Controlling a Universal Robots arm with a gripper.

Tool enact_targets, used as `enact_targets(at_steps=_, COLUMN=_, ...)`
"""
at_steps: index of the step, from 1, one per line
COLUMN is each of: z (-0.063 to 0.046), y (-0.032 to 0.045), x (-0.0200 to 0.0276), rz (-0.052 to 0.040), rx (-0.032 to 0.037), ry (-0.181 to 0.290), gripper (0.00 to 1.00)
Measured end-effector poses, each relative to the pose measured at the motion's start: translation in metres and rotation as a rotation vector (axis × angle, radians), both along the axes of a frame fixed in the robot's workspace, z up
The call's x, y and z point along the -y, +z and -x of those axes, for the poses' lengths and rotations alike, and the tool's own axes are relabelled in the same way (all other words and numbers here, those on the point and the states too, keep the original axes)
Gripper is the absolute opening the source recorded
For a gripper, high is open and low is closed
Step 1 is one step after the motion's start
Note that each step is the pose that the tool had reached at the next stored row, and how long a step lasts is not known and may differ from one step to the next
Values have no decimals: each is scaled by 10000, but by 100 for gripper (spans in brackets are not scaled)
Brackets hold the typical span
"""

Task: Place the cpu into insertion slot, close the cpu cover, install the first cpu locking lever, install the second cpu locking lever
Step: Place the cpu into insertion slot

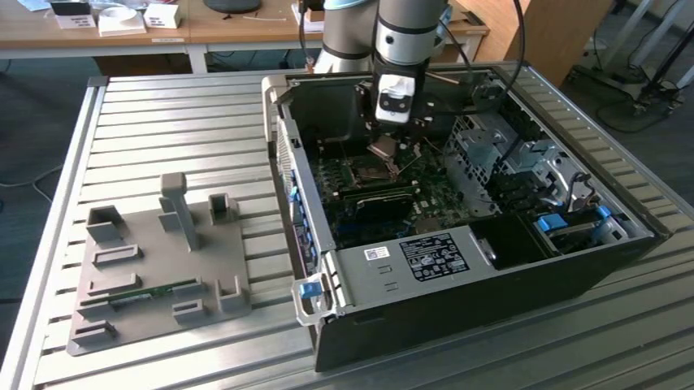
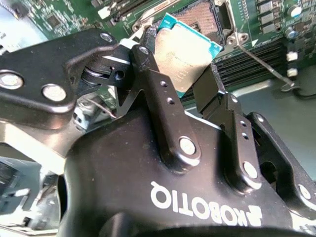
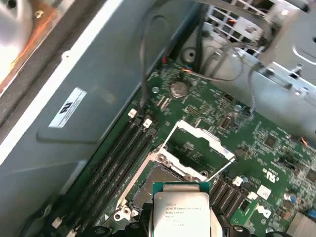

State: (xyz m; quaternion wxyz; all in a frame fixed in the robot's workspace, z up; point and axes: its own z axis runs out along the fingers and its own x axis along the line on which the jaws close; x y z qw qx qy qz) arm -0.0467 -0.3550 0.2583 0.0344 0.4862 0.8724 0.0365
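Fingers of the black two-finger gripper [image 2: 180, 69] pinch the small flat square cpu [image 2: 185, 57], silvery-grey metal on top with a teal-green rim, by two opposite edges. We see it held over the green motherboard [image 2: 64, 15], close to the square dark insertion slot [image 2: 202, 15] with its metal rim, not seated in it. In the first wrist view the thin silver cpu cover [image 3: 205, 138], a frame with a large window cut-out, stands raised beyond the slot from the chip, leaving the socket bare. The second wrist view gives us a thin metal lever [image 2: 261, 61] running slantwise from the socket's corner. The exterior view adds the arm reaching down into the open black computer case [image 1: 499, 292] on a slatted metal table [image 1: 162, 122], with a grey moulded fixture plate [image 1: 141, 244] well apart at the exterior view's left. The chip is square, so we find no long axis; its metal top faces both wrist cameras and its green edge points toward the slot
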Motion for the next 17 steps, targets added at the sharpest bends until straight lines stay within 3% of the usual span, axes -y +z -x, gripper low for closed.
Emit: enact_targets(at_steps=17, z=0, y=0, x=0, rz=0, rx=-1, ry=-2788, gripper=54)
